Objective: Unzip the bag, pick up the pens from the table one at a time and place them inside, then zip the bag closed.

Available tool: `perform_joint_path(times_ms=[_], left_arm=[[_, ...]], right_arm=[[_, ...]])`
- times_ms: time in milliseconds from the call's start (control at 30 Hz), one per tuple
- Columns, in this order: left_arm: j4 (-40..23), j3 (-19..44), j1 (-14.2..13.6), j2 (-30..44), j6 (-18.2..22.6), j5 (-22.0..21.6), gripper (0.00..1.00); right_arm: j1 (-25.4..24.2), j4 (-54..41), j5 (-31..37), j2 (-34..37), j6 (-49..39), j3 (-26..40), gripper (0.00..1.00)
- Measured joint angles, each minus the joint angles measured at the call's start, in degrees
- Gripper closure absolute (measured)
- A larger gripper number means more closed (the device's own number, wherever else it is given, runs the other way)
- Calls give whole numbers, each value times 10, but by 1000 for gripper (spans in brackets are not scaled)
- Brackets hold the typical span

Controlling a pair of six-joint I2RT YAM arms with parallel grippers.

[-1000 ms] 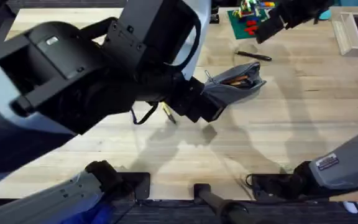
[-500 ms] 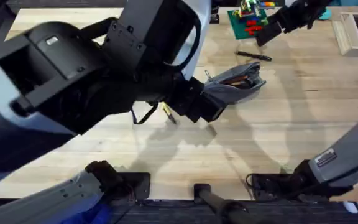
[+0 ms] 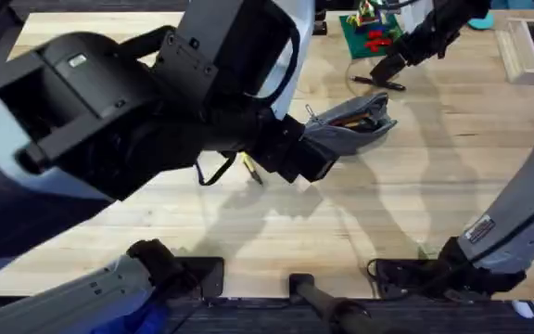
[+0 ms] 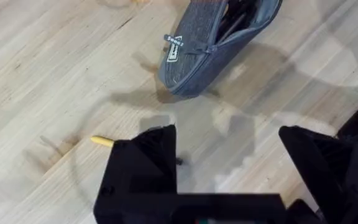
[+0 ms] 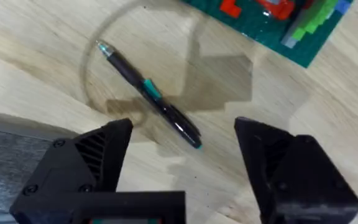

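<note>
Overhead: the grey-blue bag (image 3: 350,125) lies unzipped mid-table (image 3: 415,204). The left gripper (image 3: 309,167) sits at the bag's near end. The right gripper (image 3: 387,70) hangs above a black pen (image 3: 379,83) beside a green brick plate (image 3: 369,37).

Left wrist: the left gripper's (image 4: 229,162) fingers are spread, empty, short of the bag (image 4: 219,40); a yellow pen tip (image 4: 102,142) shows beside one finger.

Right wrist: the right gripper's (image 5: 182,155) fingers are spread wide, empty, with the black pen (image 5: 149,94) lying on the wood beyond them.

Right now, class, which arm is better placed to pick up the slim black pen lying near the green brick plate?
The right. Its open gripper hovers directly over the slim black pen, while the left gripper sits beside the grey fabric pouch.
</note>
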Motion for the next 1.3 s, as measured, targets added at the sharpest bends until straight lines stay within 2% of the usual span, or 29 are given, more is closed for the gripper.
perform_joint_path(times_ms=[300, 533, 600, 733, 1033, 1133, 1300], left_arm=[[0, 0, 0, 0, 0, 0, 5], [0, 0, 0, 0, 0, 0, 5], [0, 0, 0, 0, 0, 0, 5], [0, 0, 0, 0, 0, 0, 5], [0, 0, 0, 0, 0, 0, 5], [0, 0, 0, 0, 0, 0, 5], [0, 0, 0, 0, 0, 0, 5]], right_arm=[[0, 2, -7, 38, -14, 0, 5], [-1, 2, -13, 39, -16, 0, 21], [-1, 2, -14, 40, -17, 0, 109], [-1, 2, -15, 40, -18, 0, 384], [-1, -2, -15, 40, -21, 1, 728], [-1, 1, -15, 40, -23, 3, 930], [-1, 1, -15, 40, -23, 4, 958]])
